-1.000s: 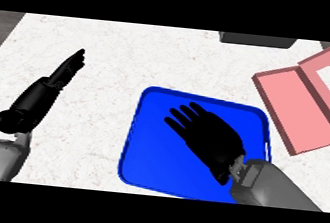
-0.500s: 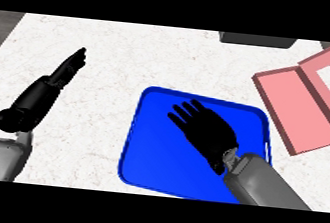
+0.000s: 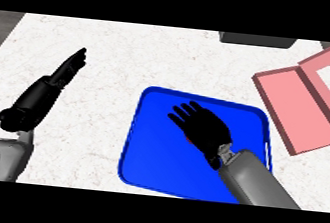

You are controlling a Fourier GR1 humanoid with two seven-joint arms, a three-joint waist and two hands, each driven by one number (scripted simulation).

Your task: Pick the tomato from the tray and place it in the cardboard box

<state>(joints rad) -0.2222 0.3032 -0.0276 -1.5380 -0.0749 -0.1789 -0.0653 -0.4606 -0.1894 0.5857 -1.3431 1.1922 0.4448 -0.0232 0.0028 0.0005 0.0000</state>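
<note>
1 tomato [image 3: 190, 138], red sliver under right hand [image 3: 205, 128]

Tomato [image 3: 190, 138]: red, only a sliver showing beneath the robot hand [image 3: 207, 130], on the tray.
Tray [image 3: 146, 147]: blue, flat, rounded corners.
Box [image 3: 312, 115]: pink, open, right of the tray, apart.

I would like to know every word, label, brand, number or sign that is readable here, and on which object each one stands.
None: no text, number or sign can be read anywhere.
The blue tray, the pink box, the dark object at the top edge, the white counter, the left hand and the right hand are all plain.
The tomato is only a red sliver under the right hand and shows no mark.
</note>
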